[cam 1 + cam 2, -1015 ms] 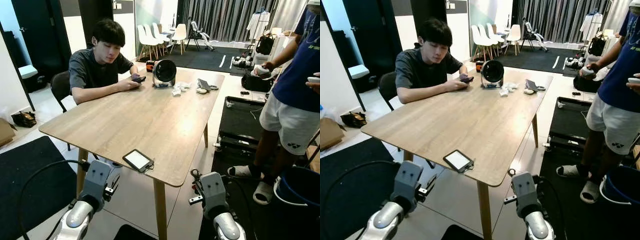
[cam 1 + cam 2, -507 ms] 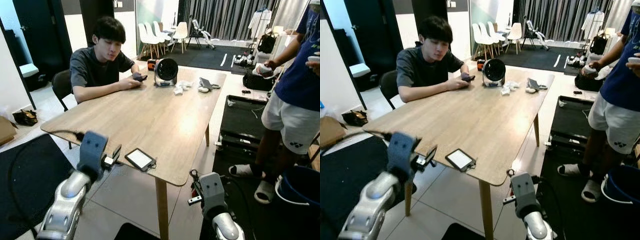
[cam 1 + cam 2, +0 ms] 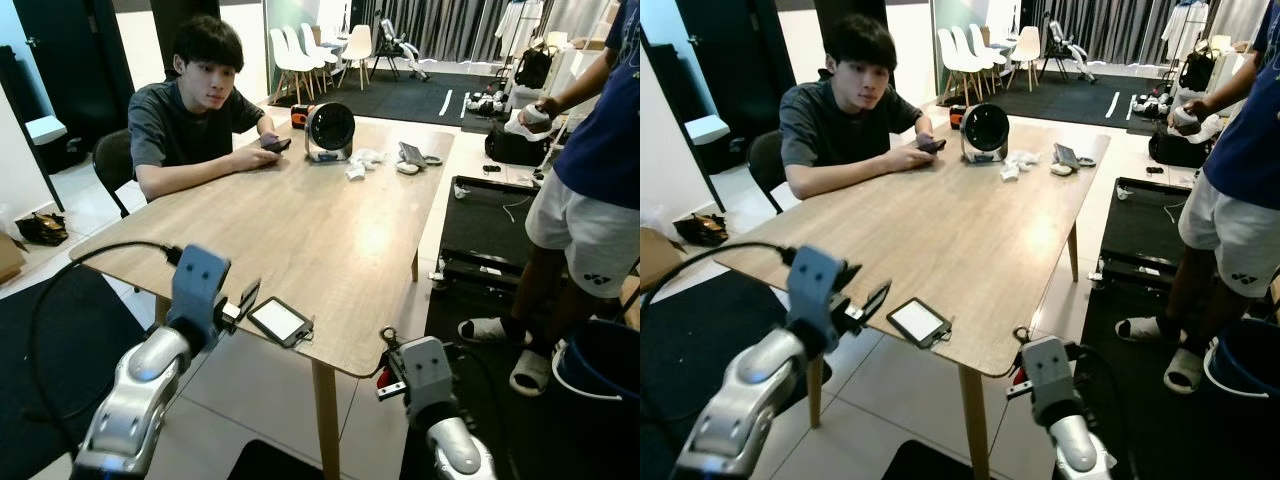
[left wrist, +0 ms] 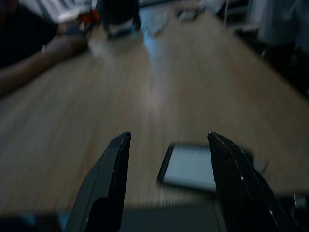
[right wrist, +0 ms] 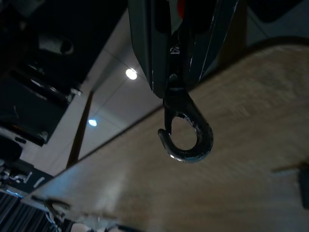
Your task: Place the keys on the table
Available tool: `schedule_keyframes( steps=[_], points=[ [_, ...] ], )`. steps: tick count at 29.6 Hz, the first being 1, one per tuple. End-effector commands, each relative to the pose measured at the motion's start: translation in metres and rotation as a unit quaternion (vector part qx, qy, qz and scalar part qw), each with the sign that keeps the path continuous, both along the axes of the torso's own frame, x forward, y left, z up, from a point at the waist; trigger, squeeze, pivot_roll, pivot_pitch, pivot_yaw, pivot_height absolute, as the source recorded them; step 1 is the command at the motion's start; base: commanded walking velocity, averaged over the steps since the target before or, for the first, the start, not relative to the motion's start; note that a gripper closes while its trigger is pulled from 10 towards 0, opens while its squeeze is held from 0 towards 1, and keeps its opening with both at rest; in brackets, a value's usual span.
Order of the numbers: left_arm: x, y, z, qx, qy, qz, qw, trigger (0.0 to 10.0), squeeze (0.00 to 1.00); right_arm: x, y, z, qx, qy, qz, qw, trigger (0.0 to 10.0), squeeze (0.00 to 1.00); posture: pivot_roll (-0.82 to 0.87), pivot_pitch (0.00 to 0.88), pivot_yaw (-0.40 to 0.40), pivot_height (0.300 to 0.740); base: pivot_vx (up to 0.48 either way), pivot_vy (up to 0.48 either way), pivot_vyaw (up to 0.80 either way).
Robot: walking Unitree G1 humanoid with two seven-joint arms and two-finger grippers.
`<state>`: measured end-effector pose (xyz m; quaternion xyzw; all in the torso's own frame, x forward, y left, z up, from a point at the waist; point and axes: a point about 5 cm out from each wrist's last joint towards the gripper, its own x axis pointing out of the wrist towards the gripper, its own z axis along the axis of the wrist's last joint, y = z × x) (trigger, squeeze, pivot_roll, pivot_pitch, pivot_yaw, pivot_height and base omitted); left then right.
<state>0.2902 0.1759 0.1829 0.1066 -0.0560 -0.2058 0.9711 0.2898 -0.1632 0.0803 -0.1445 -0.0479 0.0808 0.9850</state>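
Right hand (image 5: 181, 72) clamping keys (image 5: 184, 130), low.

Beyond the tablet (image 3: 280, 321) at the near edge, the table (image 3: 300, 220) lies bare up to the fan (image 3: 328, 132) and the seated person's forearms (image 3: 215, 170).

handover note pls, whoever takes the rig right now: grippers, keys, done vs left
Right gripper: shut on the keys, held at the table's near right corner.
Left gripper: open, raised at the near edge, pointing at the tablet.
Done: keys in hand, robot standing at the table.
Left: lift the right arm over the tabletop, set the keys on bare wood, release.
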Motion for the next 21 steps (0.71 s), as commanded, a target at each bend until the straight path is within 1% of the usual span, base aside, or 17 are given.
schedule_keyframes(
  steps=[1,2,3,5,6,7,9,10,12,13,14,15,16,17,18,19,21],
  points=[
    [-0.005,0.004,0.002,0.007,0.004,0.000,1.000,10.0,0.00,-0.001,0.001,0.012,-0.009,-0.024,0.011,1.000,10.0,0.00,0.04,0.118,0.033,0.740,0.000,0.000,0.00],
    [-0.007,0.004,0.003,0.005,0.002,0.002,1.000,10.0,0.00,-0.001,0.002,0.017,-0.005,-0.033,0.014,0.999,10.0,0.00,0.04,0.119,0.031,0.740,0.000,0.000,0.00],
    [-0.007,0.004,0.003,0.005,0.002,0.002,1.000,10.0,0.00,-0.001,0.002,0.017,-0.005,-0.033,0.014,0.999,10.0,0.00,0.04,0.119,0.031,0.740,0.000,0.000,0.00],
    [-0.008,0.002,0.007,-0.003,-0.001,0.000,1.000,10.0,0.00,-0.001,0.007,0.031,-0.001,-0.054,0.029,0.998,10.0,0.00,0.04,0.121,0.028,0.740,0.000,0.000,0.00],
    [-0.007,0.000,0.009,-0.006,-0.005,-0.001,1.000,10.0,0.00,0.000,0.007,0.044,0.006,-0.075,0.027,0.997,10.0,0.00,0.05,0.118,0.022,0.740,0.000,0.000,0.00],
    [-0.007,0.000,0.009,-0.006,-0.005,-0.001,1.000,10.0,0.00,0.000,0.007,0.044,0.006,-0.075,0.027,0.997,10.0,0.00,0.05,0.118,0.022,0.740,0.000,0.000,0.00],
    [-0.006,-0.001,0.012,-0.005,-0.012,0.000,1.000,10.0,0.00,-0.001,0.005,0.060,0.012,-0.102,0.019,0.995,10.0,0.00,0.04,0.117,0.021,0.740,0.000,0.000,0.00],
    [-0.006,-0.001,0.012,-0.005,-0.012,0.000,1.000,10.0,0.00,-0.001,0.005,0.060,0.012,-0.102,0.019,0.995,10.0,0.00,0.04,0.117,0.021,0.740,0.000,0.000,0.00],
    [-0.005,-0.001,0.013,-0.007,-0.012,0.003,1.000,10.0,0.00,-0.001,-0.003,0.069,0.024,-0.112,-0.004,0.993,10.0,0.00,0.03,0.116,0.025,0.740,0.000,0.000,0.00],
    [-0.005,-0.001,0.013,-0.007,-0.012,0.003,1.000,10.0,0.00,-0.001,-0.003,0.069,0.024,-0.112,-0.004,0.993,10.0,0.00,0.03,0.116,0.025,0.740,0.000,0.000,0.00],
    [-0.005,-0.001,0.013,-0.006,-0.010,0.004,1.000,10.0,0.00,0.000,-0.012,0.071,0.035,-0.112,-0.025,0.993,10.0,0.00,0.03,0.114,0.027,0.740,0.000,0.000,0.00],
    [-0.004,-0.001,0.012,-0.007,-0.010,0.006,1.000,10.0,0.00,0.002,-0.025,0.072,0.050,-0.107,-0.054,0.992,10.0,0.00,0.02,0.113,0.032,0.740,0.000,0.000,0.00],
    [-0.003,-0.001,0.012,-0.006,-0.009,0.008,1.000,10.0,0.00,0.004,-0.033,0.072,0.060,-0.103,-0.073,0.990,10.0,0.00,0.02,0.113,0.032,0.740,0.000,0.000,0.00],
    [-0.001,0.000,0.011,-0.005,-0.009,0.014,1.000,10.0,0.00,0.007,-0.044,0.071,0.063,-0.095,-0.094,0.989,10.0,0.00,0.02,0.113,0.037,0.740,0.000,0.000,0.00],
    [0.001,0.000,0.009,-0.004,-0.007,0.020,1.000,10.0,0.00,0.010,-0.050,0.071,0.062,-0.091,-0.105,0.988,10.0,0.00,0.02,0.113,0.039,0.740,0.000,0.000,0.00],
    [0.001,0.000,0.009,-0.004,-0.007,0.020,1.000,10.0,0.00,0.010,-0.050,0.071,0.062,-0.091,-0.105,0.988,10.0,0.00,0.02,0.113,0.039,0.740,0.000,0.000,0.00],
    [0.004,0.002,0.006,0.000,-0.003,0.034,0.999,10.0,0.00,0.015,-0.058,0.072,0.064,-0.080,-0.118,0.988,10.0,0.00,0.01,0.112,0.043,0.740,0.000,0.000,0.00]
  ],
)
